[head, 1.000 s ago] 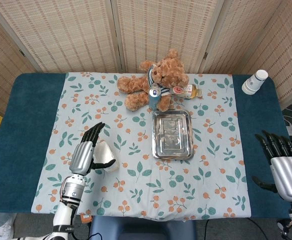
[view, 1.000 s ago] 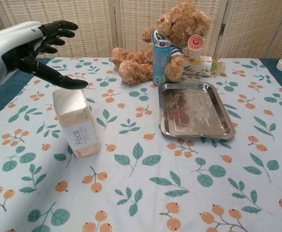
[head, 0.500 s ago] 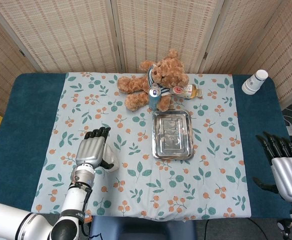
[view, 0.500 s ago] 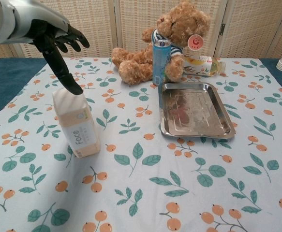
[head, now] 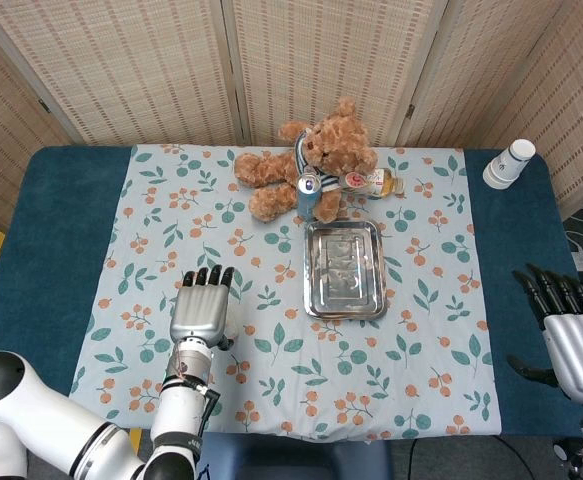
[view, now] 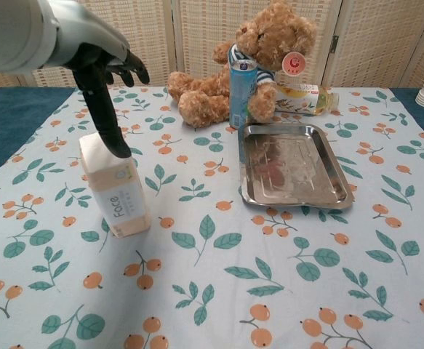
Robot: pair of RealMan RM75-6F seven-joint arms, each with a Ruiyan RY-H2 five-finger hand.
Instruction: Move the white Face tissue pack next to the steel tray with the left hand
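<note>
The white Face tissue pack [view: 116, 186] stands upright on the floral cloth, left of the steel tray [view: 293, 164]. My left hand [view: 88, 48] hovers over the pack with its fingers spread; the thumb points down and reaches the pack's top edge, gripping nothing. In the head view the left hand [head: 202, 305] covers the pack from above, well left of the empty tray [head: 344, 268]. My right hand [head: 571, 338] rests open over the blue table edge at the far right, holding nothing.
A brown teddy bear [head: 314, 160] sits behind the tray with a blue can [head: 309, 195] and a lying bottle [head: 375, 181] against it. A stack of paper cups [head: 508, 163] stands at the back right corner. Floral cloth lies between pack and tray.
My left hand has swung from the pack's left side to right over it, its thumb now pointing down at the pack's top. The pack and right hand have not moved.
</note>
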